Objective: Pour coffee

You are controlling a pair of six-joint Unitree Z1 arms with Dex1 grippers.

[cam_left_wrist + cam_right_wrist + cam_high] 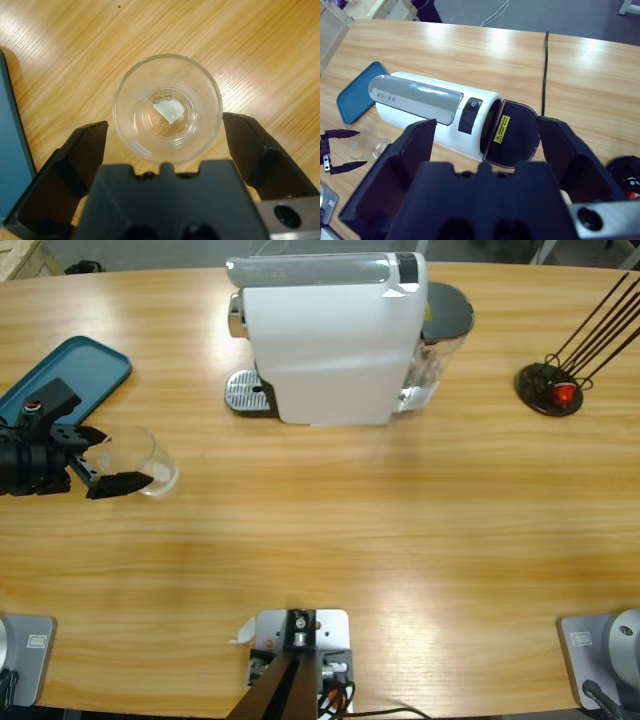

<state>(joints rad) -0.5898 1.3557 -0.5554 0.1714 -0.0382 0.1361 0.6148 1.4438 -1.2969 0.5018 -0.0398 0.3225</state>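
Desk [320,540]: long, wooden, seen most fully in the high view.

Glass [142,464]: small, clear, placed at 9 o'clock on the desk in the high view. In the left wrist view the glass [167,107] is seen from straight above, upright, its round rim fully shown. No brown liquid can be made out in it in any view; only a pale reflection is seen at its base. Coffee: cannot be told from these views.

Left pincer [108,464]: entered from the left edge in the high view. Jaws are held apart, one on each side of the glass; in the left wrist view [165,145] a gap of bare wood is seen between the left jaw and the glass wall but none at the right jaw, so the glass is bracketed but not gripped.

Right pincer [485,150]: shown only in its own wrist view, raised above the desk, jaws spread wide with nothing between them. It is not seen in the high view.

Coffee machine [325,335]: white, at 12 o'clock, with a metal drip tray [245,392] at its left side. Its dark rear lid with a yellow label [503,127] is shown clearly only in the right wrist view.

Tray [75,375]: blue, at 10 o'clock, just beyond the left pincer.

Capsule stand [550,390]: black base at 2 o'clock, dark rods rising from it, one red capsule [565,393] resting on it.
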